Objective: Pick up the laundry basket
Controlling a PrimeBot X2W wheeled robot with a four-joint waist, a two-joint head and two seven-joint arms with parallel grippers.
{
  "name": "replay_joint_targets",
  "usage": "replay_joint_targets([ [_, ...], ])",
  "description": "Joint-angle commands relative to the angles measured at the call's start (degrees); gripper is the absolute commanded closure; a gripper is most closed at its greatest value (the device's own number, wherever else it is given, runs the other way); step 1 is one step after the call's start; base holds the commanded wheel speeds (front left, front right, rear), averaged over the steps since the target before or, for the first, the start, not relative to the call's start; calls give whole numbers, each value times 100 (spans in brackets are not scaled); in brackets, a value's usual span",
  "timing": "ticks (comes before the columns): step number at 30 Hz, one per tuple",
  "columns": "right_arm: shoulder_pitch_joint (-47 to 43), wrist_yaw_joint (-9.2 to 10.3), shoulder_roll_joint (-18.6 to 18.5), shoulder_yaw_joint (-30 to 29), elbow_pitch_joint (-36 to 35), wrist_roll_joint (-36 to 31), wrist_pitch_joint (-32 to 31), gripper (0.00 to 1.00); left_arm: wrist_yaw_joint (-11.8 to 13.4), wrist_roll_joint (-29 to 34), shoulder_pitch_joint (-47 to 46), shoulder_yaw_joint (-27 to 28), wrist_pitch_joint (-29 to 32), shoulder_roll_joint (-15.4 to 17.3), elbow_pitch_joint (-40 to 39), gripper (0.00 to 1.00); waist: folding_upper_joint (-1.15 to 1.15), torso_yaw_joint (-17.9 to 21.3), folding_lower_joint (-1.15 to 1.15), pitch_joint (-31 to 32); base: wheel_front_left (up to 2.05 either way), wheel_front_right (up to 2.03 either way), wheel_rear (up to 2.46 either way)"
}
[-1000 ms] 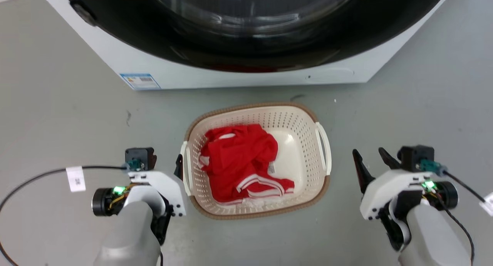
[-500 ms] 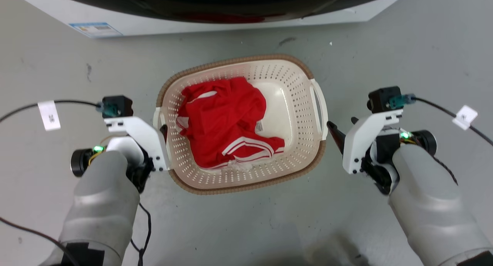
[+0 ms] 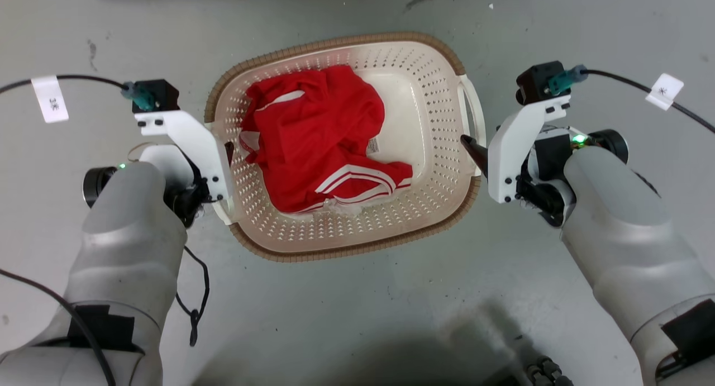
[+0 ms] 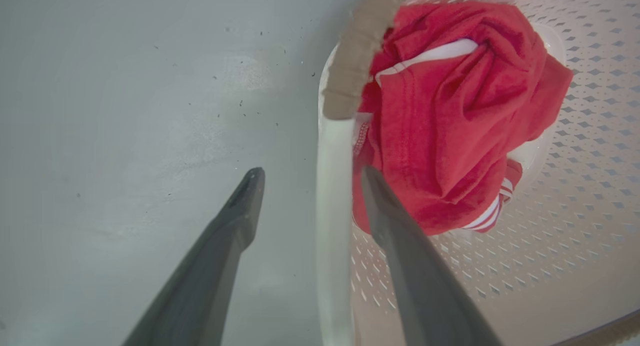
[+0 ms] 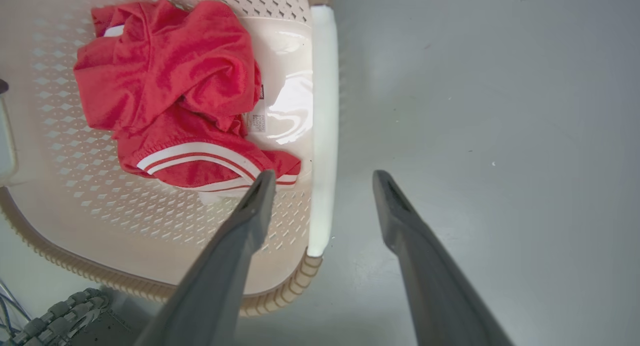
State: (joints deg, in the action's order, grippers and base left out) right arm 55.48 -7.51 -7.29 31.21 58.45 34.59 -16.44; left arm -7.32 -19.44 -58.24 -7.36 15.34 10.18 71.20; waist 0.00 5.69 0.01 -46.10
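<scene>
Left claw (image 4: 311, 177) gapes empty, its fingers astride the left handle (image 4: 332, 211), whose bar runs lengthwise between them. Right claw (image 5: 324, 178), equally open and empty, straddles the right handle (image 5: 324, 110). The laundry basket (image 3: 346, 39) sits on the floor (image 3: 357, 308) between both claws, equally near each.

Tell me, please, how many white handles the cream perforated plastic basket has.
2: the white left handle, straddled by the open left gripper; the white right handle, straddled by the open right gripper.
</scene>
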Motion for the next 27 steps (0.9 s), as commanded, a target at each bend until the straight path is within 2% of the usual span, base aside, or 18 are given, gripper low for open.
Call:
replay_joint_targets([
  [1, 181, 4, -46, 96, 80, 73, 16, 0, -12, -29, -130, -29, 90, 27, 29, 0, 0, -8, -1, -113, 0, 0, 0],
  [14, 611, 4, 66, 706, 525, 534, 183, 0, -14, -101, -515, -185, 366, -81, 106, 0, 0, -114, -1, -422, 0, 0, 0],
  [15, 622, 4, 77, 739, 560, 570, 212, 0, -14, -106, -533, -197, 362, -95, 108, 9, 0, -126, -1, -439, 0, 0, 0],
  [16, 631, 4, 88, 771, 595, 610, 233, 0, -14, -119, -544, -206, 366, -107, 115, 31, 0, -137, -1, -452, 0, 0, 0],
  [17, 635, 4, 97, 799, 625, 658, 243, 37, -15, -133, -551, -223, 394, -126, 121, 60, 0, -151, -1, -465, 0, 0, 0],
  [18, 647, 4, 100, 833, 657, 689, 279, 73, -15, -148, -559, -235, 391, -137, 122, 100, 0, -164, -1, -476, 0, 0, 0],
  [19, 663, 4, 102, 869, 687, 714, 289, 100, -15, -158, -565, -243, 396, -150, 126, 100, 0, -176, -1, -487, 0, 0, 0],
  [27, 620, -20, 176, 1178, 719, 1030, 283, 100, -6, -297, -529, -395, 456, -227, 115, 100, 0, -211, -1, -452, 0, 0, 0],
])
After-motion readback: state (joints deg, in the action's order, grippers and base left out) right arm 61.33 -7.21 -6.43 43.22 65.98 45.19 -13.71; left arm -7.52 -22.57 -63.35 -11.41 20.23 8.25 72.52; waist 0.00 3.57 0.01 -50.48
